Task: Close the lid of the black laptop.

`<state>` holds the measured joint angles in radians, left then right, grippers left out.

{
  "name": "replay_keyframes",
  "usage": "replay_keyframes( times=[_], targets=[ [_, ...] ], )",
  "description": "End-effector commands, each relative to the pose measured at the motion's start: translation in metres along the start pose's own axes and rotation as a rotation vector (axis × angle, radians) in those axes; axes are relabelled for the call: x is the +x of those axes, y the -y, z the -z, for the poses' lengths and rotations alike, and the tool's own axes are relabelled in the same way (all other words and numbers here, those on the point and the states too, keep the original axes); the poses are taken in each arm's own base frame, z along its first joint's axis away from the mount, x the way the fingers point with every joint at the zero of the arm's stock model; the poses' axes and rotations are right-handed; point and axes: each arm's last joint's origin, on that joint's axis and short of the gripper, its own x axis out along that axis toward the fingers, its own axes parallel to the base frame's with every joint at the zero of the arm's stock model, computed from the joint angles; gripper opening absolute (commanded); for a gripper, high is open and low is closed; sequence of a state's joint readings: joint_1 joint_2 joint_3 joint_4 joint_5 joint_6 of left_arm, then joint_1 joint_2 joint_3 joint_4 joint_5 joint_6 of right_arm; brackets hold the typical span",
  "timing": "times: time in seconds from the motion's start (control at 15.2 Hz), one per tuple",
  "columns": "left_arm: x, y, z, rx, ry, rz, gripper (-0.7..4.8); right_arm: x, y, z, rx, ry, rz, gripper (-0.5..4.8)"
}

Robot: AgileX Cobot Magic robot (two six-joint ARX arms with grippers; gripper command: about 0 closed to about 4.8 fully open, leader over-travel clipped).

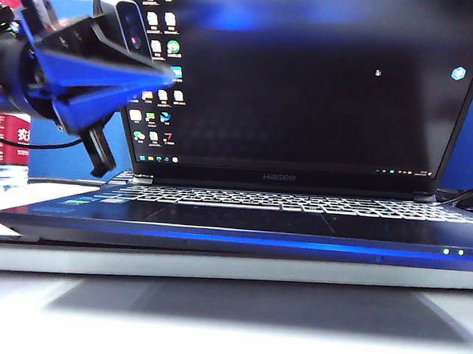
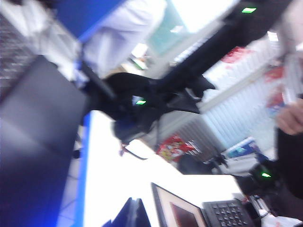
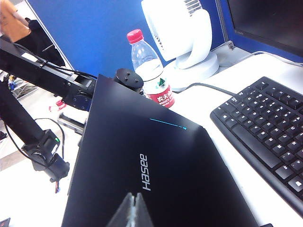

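**Closing the laptop: the job is only just starting**

Standing wide open, the black laptop [image 1: 241, 225] is sitting on the table [image 1: 228, 321], and nothing is shut yet. Its lid [image 1: 307, 77] is standing almost straight up behind the keys, and the screen is glowing with little pictures.

The left end effector [image 1: 150, 79] is hanging in the air by the lid's upper corner, on the side away from the green lights. Its blue fingers are lying close together and narrowing to a point near the screen, but I cannot tell if they are touching the lid. The left wrist view is too blurry to help.

The right end effector [image 3: 133, 213] is waiting behind the lid, just above its dark outer shell. Its two fingers are pressed tight together and pinching nothing. A water bottle [image 3: 147, 71], a white fan [image 3: 182, 38] and a separate keyboard [image 3: 267, 137] are sitting behind the lid too.

All of the folding is left to do. I think the lid is needing a push forward and down onto the keys.
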<state>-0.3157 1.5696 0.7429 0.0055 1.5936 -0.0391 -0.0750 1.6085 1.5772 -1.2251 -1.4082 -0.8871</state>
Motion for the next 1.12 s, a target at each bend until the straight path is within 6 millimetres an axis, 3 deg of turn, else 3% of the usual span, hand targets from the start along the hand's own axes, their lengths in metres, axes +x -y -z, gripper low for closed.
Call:
replay_keyframes(
  times=[0.07,0.4,0.46,0.73,0.92,1.12],
  targets=[
    [0.004,0.007,-0.002,0.018,-0.011,0.030,-0.05,0.000,-0.002,-0.001,0.003,0.009,-0.010,-0.06],
    [0.012,0.041,-0.009,0.092,-0.035,0.048,-0.05,0.000,-0.003,-0.002,0.008,0.028,-0.026,-0.06],
    [0.012,0.056,-0.010,0.104,-0.035,0.047,-0.05,0.000,-0.003,-0.001,0.015,0.028,-0.028,-0.06],
    [0.023,0.089,-0.001,0.090,-0.065,-0.029,-0.05,0.000,-0.005,-0.002,0.019,0.042,-0.040,-0.06],
    [0.043,0.104,0.030,-0.051,-0.224,-0.227,-0.05,-0.001,-0.013,-0.005,0.003,0.044,-0.038,-0.06],
    [0.047,0.107,0.054,-0.130,-0.441,-0.565,-0.05,-0.002,-0.017,-0.007,-0.009,0.053,-0.044,-0.06]
  ],
)
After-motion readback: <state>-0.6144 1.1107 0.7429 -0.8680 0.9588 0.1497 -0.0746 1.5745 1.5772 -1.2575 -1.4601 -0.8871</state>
